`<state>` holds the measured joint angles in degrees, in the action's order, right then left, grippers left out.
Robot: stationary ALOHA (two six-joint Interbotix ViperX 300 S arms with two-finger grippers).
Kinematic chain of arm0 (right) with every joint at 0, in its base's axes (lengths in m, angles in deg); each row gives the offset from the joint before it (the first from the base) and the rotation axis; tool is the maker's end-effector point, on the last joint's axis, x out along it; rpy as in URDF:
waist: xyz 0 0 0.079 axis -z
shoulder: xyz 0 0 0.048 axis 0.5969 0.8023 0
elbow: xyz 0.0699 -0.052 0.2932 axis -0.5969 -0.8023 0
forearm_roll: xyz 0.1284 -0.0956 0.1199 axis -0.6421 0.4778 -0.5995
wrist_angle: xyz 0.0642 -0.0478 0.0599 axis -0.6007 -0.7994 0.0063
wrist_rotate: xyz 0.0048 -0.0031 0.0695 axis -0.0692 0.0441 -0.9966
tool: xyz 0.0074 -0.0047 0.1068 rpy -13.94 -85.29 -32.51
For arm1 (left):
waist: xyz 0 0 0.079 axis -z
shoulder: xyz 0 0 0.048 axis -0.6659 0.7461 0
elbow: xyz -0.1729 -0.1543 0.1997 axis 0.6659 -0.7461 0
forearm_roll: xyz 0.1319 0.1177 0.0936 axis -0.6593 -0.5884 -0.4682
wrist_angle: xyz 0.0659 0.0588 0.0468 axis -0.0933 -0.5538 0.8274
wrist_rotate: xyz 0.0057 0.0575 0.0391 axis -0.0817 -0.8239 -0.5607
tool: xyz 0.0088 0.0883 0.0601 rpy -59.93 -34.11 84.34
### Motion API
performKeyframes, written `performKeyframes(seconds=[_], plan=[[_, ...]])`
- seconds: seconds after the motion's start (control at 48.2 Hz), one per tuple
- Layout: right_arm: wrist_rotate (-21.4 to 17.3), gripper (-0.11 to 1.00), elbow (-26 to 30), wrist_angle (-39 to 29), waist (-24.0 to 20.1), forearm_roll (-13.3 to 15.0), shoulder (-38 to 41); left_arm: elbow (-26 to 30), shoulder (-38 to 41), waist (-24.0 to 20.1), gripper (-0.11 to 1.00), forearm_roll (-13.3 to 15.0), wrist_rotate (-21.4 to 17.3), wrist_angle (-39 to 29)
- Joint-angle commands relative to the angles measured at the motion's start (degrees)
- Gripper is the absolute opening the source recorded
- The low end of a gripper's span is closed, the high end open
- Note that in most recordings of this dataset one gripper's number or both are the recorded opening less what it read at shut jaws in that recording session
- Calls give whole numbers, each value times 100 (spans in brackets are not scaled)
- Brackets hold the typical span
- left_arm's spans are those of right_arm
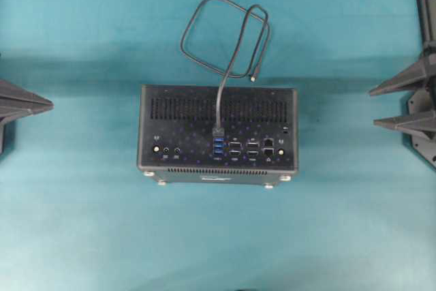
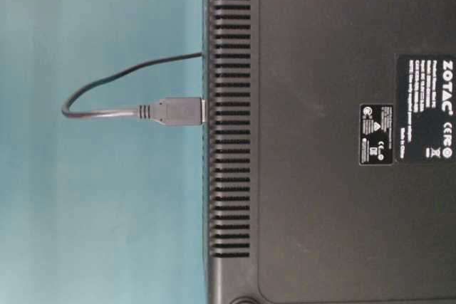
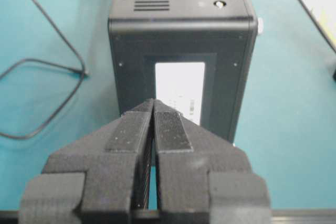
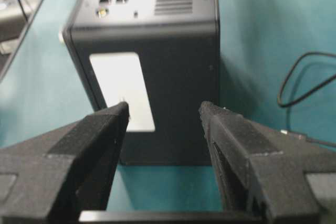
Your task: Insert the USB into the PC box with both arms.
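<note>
- The PC box (image 1: pixel 218 134) sits in the middle of the table (image 1: pixel 82 236), its port face turned up toward the overhead view.
- The USB (image 1: pixel 225 39) loops on the table behind the box, at the top of the overhead view; its cable runs forward over the vent grille (image 1: pixel 218 108).
- Its plug (image 2: pixel 178 111) stands in the port column (image 1: pixel 218 146), at the column's upper end.
- The cable's free tip (image 1: pixel 253 78) lies on the table just behind the box's far edge.
- The left claw (image 1: pixel 48 105) sits well to the box's left, the right claw (image 1: pixel 373 107) well to its right, both apart from it.
</note>
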<state>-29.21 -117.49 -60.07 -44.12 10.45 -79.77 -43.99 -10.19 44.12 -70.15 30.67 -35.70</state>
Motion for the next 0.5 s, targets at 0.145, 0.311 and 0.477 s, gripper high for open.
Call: performKeyframes(seconds=[0.145, 0.311, 0.477], plan=[[-53, 66, -580, 976, 70, -9, -185, -211, 0, -114, 0, -18, -9, 237], [-53, 66, -844, 1301, 105, -9, -132, -439, 0, -132, 0, -18, -9, 501], [53, 66, -923, 1274, 132, 70, -62, -694, 9, -132, 0, -18, -18, 589]])
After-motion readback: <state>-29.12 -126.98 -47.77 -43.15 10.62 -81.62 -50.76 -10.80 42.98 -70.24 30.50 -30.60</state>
